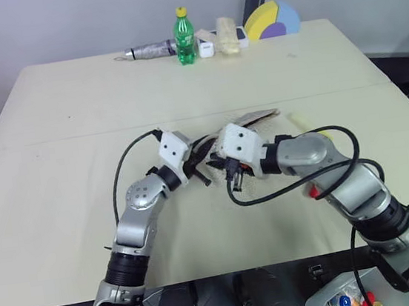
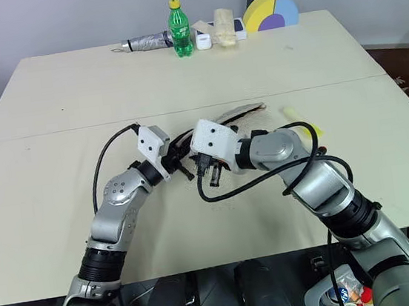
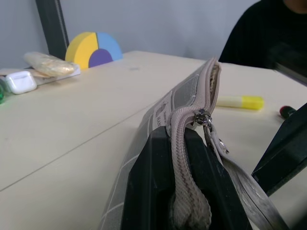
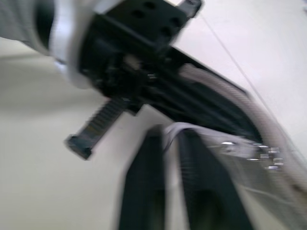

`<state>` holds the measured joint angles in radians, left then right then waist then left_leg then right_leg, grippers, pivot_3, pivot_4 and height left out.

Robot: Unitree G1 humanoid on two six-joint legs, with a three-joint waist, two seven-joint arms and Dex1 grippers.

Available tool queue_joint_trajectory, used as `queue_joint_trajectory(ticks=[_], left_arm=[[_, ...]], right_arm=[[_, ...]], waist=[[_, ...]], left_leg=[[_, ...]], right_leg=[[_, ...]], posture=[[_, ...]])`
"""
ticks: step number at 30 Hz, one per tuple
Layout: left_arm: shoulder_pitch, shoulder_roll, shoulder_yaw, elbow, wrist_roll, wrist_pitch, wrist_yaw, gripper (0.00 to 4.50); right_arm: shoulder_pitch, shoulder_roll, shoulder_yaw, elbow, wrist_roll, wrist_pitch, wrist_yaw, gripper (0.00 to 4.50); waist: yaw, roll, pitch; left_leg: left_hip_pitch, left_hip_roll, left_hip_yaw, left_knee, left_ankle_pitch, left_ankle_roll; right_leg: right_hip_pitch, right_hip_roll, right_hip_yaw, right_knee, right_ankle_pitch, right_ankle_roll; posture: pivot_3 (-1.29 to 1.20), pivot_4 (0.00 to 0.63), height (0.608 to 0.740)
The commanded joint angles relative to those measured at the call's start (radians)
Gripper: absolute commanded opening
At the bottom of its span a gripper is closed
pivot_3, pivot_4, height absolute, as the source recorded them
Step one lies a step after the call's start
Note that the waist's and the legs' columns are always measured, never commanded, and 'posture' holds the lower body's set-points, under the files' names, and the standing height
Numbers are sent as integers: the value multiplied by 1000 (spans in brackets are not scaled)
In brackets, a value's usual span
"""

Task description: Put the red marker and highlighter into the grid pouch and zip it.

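A: Pale tabletop (image 1: 58,178), grey wall behind, clutter along the far edge. Start with the grippers?

B: Left gripper (image 3: 177,143) is clamped shut on the zipper end of the grid pouch (image 3: 187,96). Its two black fingers pinch the fabric band just below the zipper slider (image 3: 202,116), and the pouch stands on edge between them.

A: And the right gripper (image 2: 205,174)?

B: It sits just beside the left one, over the same end of the pouch. Its wrist view is blurred; the fingers (image 4: 144,191) straddle a pale strip that looks like the pull strap, with a gap between them. Whether that is a grip or a release, I cannot tell.

A: Why hold the pouch like that?

B: My guess is that one hand anchors the end so the other can work the slider, opening the mouth before anything goes in.

A: The pens?

B: Both lie on the table, outside the pouch. One highlighter (image 3: 239,101) is beyond the pouch on the robot's right, and one red marker (image 3: 287,111) is a little further along, mostly hidden by the right arm from the head views.

A: Count of the rest?

B: One green bottle (image 1: 184,36), one folded umbrella (image 1: 149,51), one white earbud case (image 3: 20,81), one rainbow block toy (image 1: 272,19). A person in black (image 3: 259,33) sits past the table's corner
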<state>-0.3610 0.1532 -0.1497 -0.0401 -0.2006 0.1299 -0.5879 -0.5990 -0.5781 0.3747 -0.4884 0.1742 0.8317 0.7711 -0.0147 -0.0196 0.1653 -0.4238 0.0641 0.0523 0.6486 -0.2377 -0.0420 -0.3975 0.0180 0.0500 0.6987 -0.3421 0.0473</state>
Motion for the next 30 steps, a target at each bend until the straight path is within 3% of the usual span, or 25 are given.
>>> queue_joint_trajectory(ticks=[1, 5, 8, 14, 20, 30], left_arm=[[-24, -15, -2, -47, -30, 0, -8, 0], [-21, 14, 41, -57, -51, 27, -4, 0], [-22, 50, 75, -61, -62, 42, 0, 0], [-43, 149, 137, -64, -46, 31, 4, 0], [-50, 193, 129, -40, -28, 6, -19, 0], [-23, 212, 49, 2, 47, -75, -76, 0]], right_arm=[[-3, -13, -61, -47, 35, -13, 15, 2486], [37, -48, -245, -63, 113, 12, 22, 4469], [92, -75, -387, -73, 185, 55, 23, 4469], [227, -146, -548, 80, 121, 68, -101, 4469], [284, -149, -577, 308, 21, 2, -241, 4469], [188, -53, -607, 616, 27, -116, -338, 4469]], waist=[[0, 0, 0], [4, 0, 0], [2, -1, 0], [-3, -1, 0], [1, -1, 0], [-2, 0, 0]], left_leg=[[0, 0, 0, 0, 0, 0], [0, 0, 0, 0, 0, 0], [0, 0, 0, 0, 0, 0], [1, 0, 0, -1, 0, 0], [0, 0, 1, -1, 0, 0], [1, 0, 2, -1, 0, 0]], right_leg=[[0, 0, 0, 0, 0, 0], [0, 0, 0, 0, 0, 0], [0, 0, 0, 0, 0, 0], [1, 1, 0, 0, 0, 0], [0, 0, 1, 0, 0, 0], [0, 2, 1, 0, 0, 0]], posture=[[0, 150, 740], [0, 150, 740], [0, 150, 740], [0, 150, 740], [0, 150, 740], [0, 150, 740]])
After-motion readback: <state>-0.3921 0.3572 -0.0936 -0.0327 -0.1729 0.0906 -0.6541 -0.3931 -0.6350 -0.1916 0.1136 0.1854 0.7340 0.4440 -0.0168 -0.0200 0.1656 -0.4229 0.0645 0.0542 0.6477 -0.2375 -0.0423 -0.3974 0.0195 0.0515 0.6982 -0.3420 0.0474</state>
